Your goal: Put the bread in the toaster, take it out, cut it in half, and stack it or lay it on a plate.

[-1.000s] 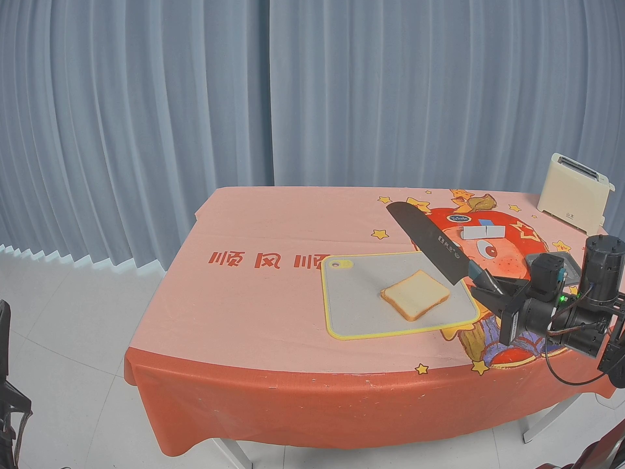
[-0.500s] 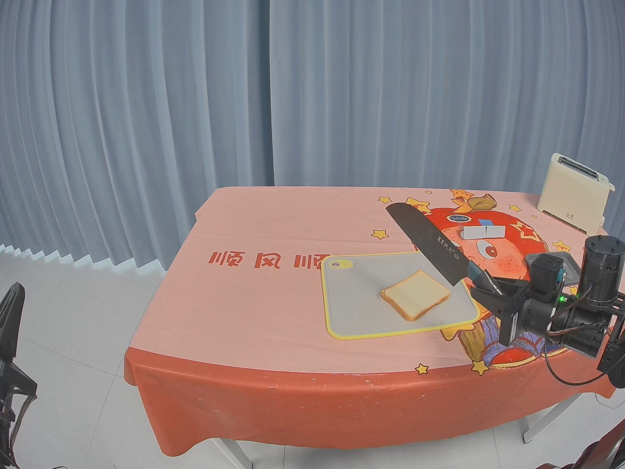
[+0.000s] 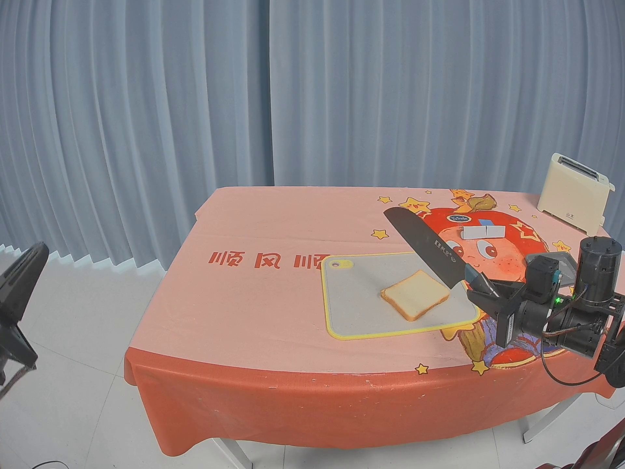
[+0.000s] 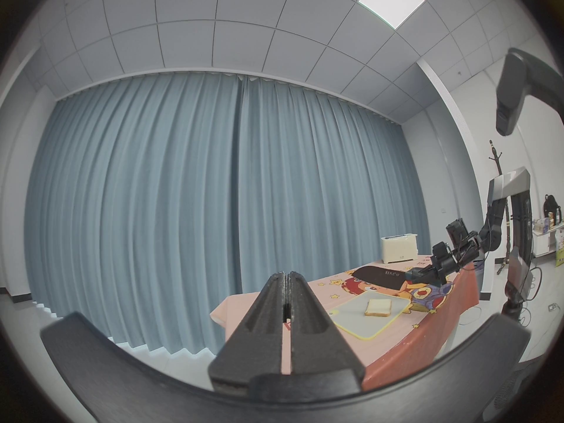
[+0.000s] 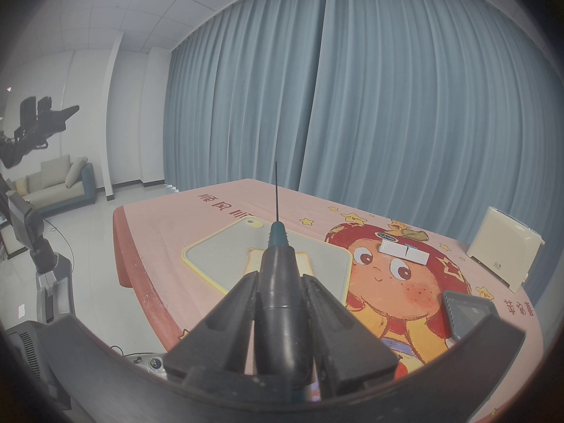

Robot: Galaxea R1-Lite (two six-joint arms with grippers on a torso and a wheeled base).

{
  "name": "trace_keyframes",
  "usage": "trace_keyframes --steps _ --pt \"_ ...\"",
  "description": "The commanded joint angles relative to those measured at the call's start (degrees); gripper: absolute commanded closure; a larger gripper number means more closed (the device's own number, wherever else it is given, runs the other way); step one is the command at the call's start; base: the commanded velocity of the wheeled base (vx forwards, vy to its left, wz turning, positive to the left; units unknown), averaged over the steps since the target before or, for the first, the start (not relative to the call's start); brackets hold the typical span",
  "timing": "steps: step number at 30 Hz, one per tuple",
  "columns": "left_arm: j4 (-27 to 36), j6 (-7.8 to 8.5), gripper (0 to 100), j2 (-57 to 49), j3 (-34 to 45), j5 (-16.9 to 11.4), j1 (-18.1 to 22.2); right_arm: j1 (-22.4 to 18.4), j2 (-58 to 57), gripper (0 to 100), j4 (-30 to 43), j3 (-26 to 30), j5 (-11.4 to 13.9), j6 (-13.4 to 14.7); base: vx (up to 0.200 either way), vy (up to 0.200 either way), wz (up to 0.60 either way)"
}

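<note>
Since bread [image 3: 415,294] lies whole, step: cutting.
Place: flat on board [image 3: 364,307], under knife's [image 3: 426,245] line.
Right gripper [image 3: 487,288]: nearer, clamped on knife handle; tip raised, pointing far-left.
Left gripper [image 4: 286,318]: closed, off table [image 3: 260,307].

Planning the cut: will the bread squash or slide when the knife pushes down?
The bread is a thick, pale slice, so it will probably squash under the knife. It lies loose on the smooth board, with nothing holding it, so it may slide.
</note>
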Motion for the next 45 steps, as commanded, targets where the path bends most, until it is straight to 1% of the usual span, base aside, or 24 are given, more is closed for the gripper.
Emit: trace_keyframes --steps 1,3,7,8,10,12,17,20,22,23,24,25,27,29,35,37,39,41,44,45 --pt "11.8 -0.07 100 10.2 -17.6 -5.0 -0.1 0.4 0.2 100 -0.1 0.2 0.0 0.2 0.0 0.0 0.0" --pt "13.7 -0.16 100 12.2 -21.1 -5.1 -0.2 0.6 0.6 100 -0.1 0.0 0.0 0.3 0.0 0.0 0.0" --pt "13.4 -1.65 100 12.5 -19.7 -4.9 -0.4 0.6 0.9 100 -0.1 0.3 0.0 0.3 0.0 0.0 0.0" --pt "13.5 -1.74 100 12.5 -18.7 -4.9 -0.3 0.7 0.7 100 0.1 0.7 0.0 0.2 0.0 0.0 0.0" --pt "13.3 -1.3 100 12.3 -17.0 -4.8 -0.3 0.7 0.7 100 -0.1 0.9 0.0 0.2 0.0 0.0 0.0" --pt "13.3 -1.65 100 11.9 -16.2 -4.9 -0.5 0.7 0.8 100 -0.1 1.0 0.0 0.2 0.0 0.0 0.0" --pt "13.2 -1.92 100 12.4 -16.4 -4.9 -0.4 2.2 0.5 100 -0.1 1.6 0.0 0.2 0.0 0.0 0.0" --pt "13.2 -2.09 100 12.7 -16.2 -5.4 -0.5 2.2 0.4 100 -0.1 1.6 0.0 0.1 0.0 0.0 0.0" --pt "13.2 -2.53 100 13.8 -16.2 -6.4 -0.5 2.4 0.6 100 -0.1 1.7 0.0 0.1 0.0 0.0 0.0" --pt "13.2 -3.23 100 14.6 -16.2 -7.0 -0.5 2.6 0.7 100 -0.1 1.9 -0.1 0.0 0.0 0.0 0.0" --pt "13.2 -3.32 100 14.6 -16.2 -7.1 -0.4 2.7 0.7 100 -0.1 1.9 -0.1 0.0 0.0 0.0 0.0" --pt "12.7 -4.46 100 15.2 -16.4 -7.9 -0.5 3.3 0.9 100 -0.1 2.1 -0.1 0.0 0.0 0.0 0.0" --pt "10.7 -5.78 100 15.7 -16.7 -9.0 -0.5 3.8 1.0 100 -0.1 2.1 -0.1 0.0 0.0 0.0 0.0" --pt "8.5 -6.31 100 17.0 -17.1 -9.9 -0.5 3.9 1.0 100 -0.2 2.0 -0.2 0.0 0.0 0.0 0.0" --pt "5.3 -6.4 100 20.5 -18.7 -11.1 -0.5 3.8 0.7 100 -0.1 2.0 -0.1 0.2 0.0 0.0 0.0" --pt "3.8 -6.49 100 21.9 -19.2 -12.6 -0.7 3.6 0.9 100 -0.2 2.0 -0.1 0.2 0.0 0.0 0.0" --pt "1.4 -6.49 100 23.1 -19.1 -15.1 -1.5 3.5 1.0 100 -0.1 2.0 -0.1 0.2 0.0 0.0 0.0" --pt "-0.1 -6.57 100 24.3 -19.3 -17.1 -2.2 3.6 1.0 100 -0.1 1.9 0.0 0.3 0.0 0.0 0.0" --pt "-1.5 -6.31 100 27.0 -19.2 -17.7 -3.2 3.3 1.1 100 -0.1 1.9 0.0 0.4 0.0 0.0 0.0" --pt "-2.2 -5.78 100 28.1 -19.0 -17.7 -3.7 3.1 1.2 100 -0.2 1.8 -0.1 0.4 0.0 0.0 0.0"
